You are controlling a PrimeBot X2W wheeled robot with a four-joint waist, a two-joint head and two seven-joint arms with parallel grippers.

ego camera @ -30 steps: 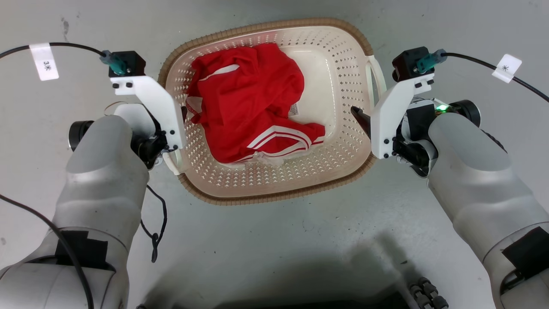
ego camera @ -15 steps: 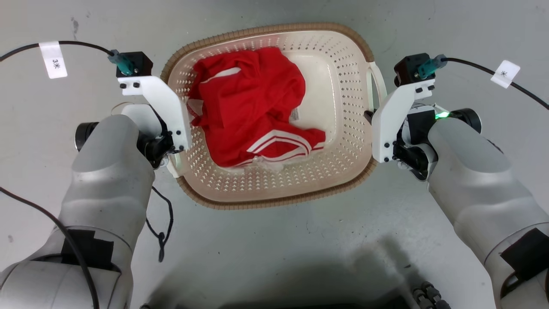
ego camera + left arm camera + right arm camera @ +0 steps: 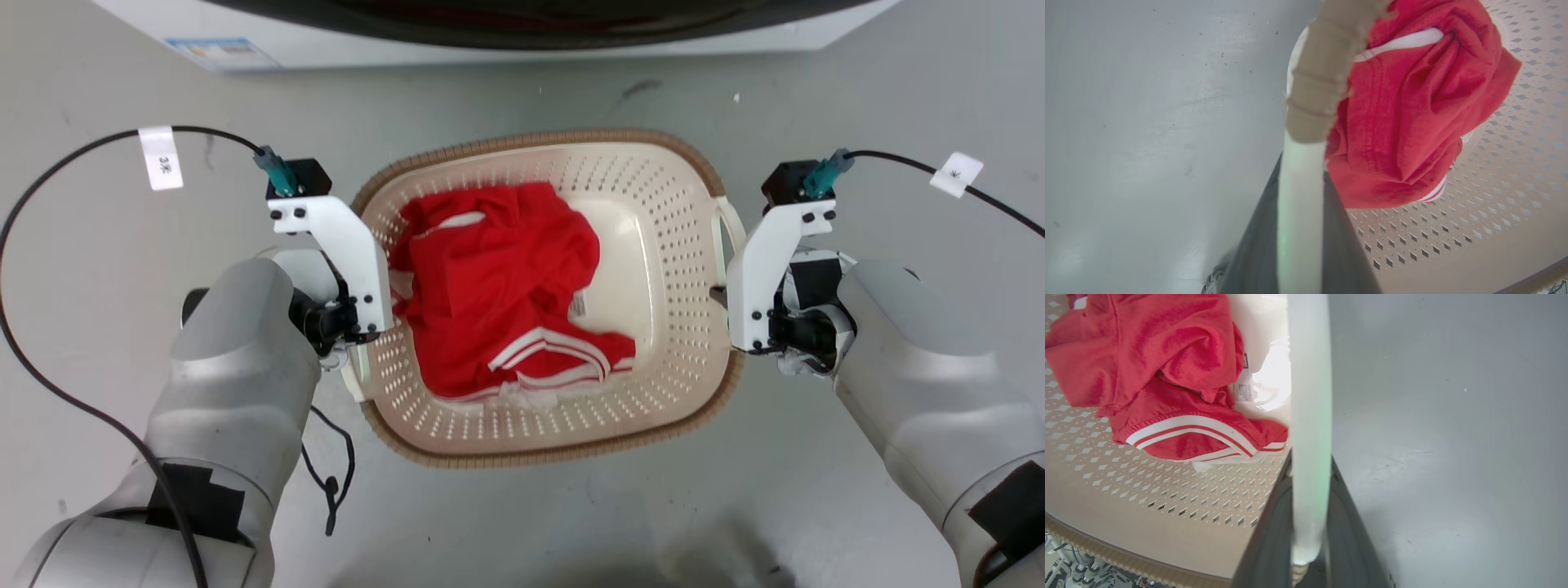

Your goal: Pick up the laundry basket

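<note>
grey floor (image 3: pixel 571 523) lies nearest. the left gripper (image 3: pixel 1300 228) has its dark fingers clamped on one white side handle (image 3: pixel 1300 192), and the right gripper (image 3: pixel 1310 522) is clamped on the other handle (image 3: pixel 1308 416). between them is the cream-white perforated plastic laundry basket (image 3: pixel 653 269) with its brown woven-look rim, a crumpled red white-striped garment (image 3: pixel 498 286) inside; beyond stands a white appliance (image 3: pixel 343 49). the grasp looks made, so lifting is the step in hand: both arms should rise evenly to keep it level. whether it has cleared the floor, i cannot tell.
</note>
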